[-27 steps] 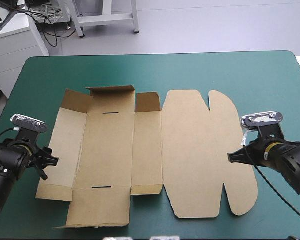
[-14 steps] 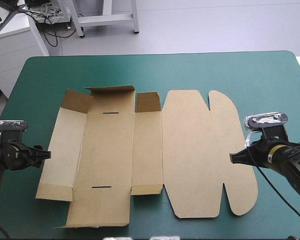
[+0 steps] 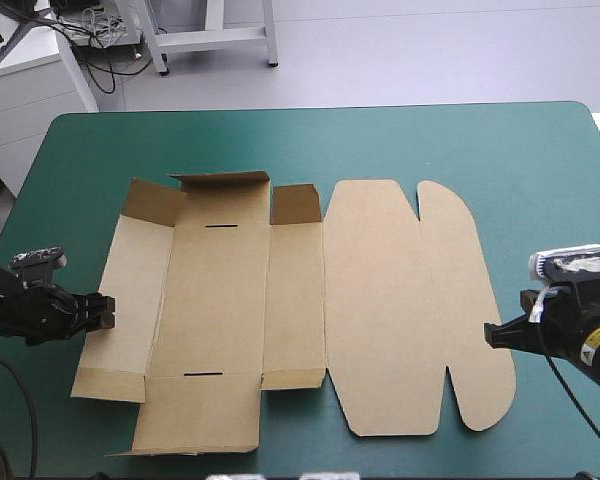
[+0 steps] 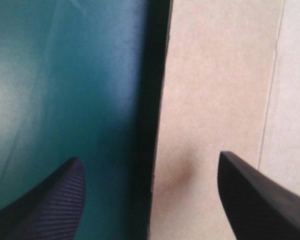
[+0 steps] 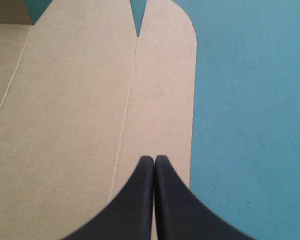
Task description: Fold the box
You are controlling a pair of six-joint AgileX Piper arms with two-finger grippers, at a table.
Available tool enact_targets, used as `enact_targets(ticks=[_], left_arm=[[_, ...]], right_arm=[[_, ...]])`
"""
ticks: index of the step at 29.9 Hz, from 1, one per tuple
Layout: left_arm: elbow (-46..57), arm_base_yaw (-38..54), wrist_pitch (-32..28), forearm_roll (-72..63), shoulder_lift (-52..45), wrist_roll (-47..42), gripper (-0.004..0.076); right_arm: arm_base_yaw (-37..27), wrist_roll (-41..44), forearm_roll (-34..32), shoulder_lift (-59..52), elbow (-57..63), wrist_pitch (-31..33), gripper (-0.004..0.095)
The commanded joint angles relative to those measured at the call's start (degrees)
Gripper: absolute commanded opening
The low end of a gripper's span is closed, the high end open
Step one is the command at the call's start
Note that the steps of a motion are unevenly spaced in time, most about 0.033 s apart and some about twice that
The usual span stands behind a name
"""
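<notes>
We see the box [image 3: 310,300] lying as a cut sheet of brown board across the middle of the tabletop [image 3: 380,140], mostly flat. Its wide lid [image 3: 410,300], with rounded ears, reaches toward the right side. At the far edge of the sheet's left half, three flaps stand tilted up, and the middle panel there carries two narrow slots, one near the far fold and one near the near fold. The left tool [image 3: 105,312] sits low at the box's left edge and is open. In the left wrist view its two black fingers [image 4: 45,200] stand wide apart, one over the teal-green cover [image 4: 65,75] and the other over the brown board. The board's edge runs between them, with a dark shadow line along it. We cannot tell whether either finger touches the board. The right tool [image 3: 490,335] is at the opposite side, by the outer edge of the lid's narrow rounded flap, and it is closed on nothing. In the right wrist view its fingers meet in one pointed arch over that flap, close to where board gives way to cover, with the fold line just beside the tip. The tip is held well above the board. The two tools are well apart, with the whole sheet between them.
</notes>
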Motion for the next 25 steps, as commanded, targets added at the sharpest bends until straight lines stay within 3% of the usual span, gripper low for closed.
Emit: enact_targets(ticks=[1,6,9,17,25], left_arm=[[-3.51,0.63,4.66,-2.57,2.07,0.56,0.0524],[-4.05,0.52,15.50,-9.72,6.65,4.04,0.0524],[-4.05,0.52,18.01,-16.73,6.95,8.62,0.0524],[-4.30,0.09,18.29,-20.41,6.84,9.95,0.0504],[-4.30,-4.61,18.29,-14.53,6.84,5.19,0.0330]], right_arm=[[-0.18,-1.24,-0.75,-2.68,-1.39,-2.67,-0.0020],[-0.18,-1.38,-0.75,-5.10,-1.39,-2.64,-0.0020],[-0.18,-1.38,-0.75,-5.20,-1.39,-2.11,-0.0020],[-0.18,-1.38,-0.98,-5.20,-1.39,-1.41,-0.0020],[-0.18,-1.38,-0.98,-5.20,-1.39,-1.41,-0.0020]])
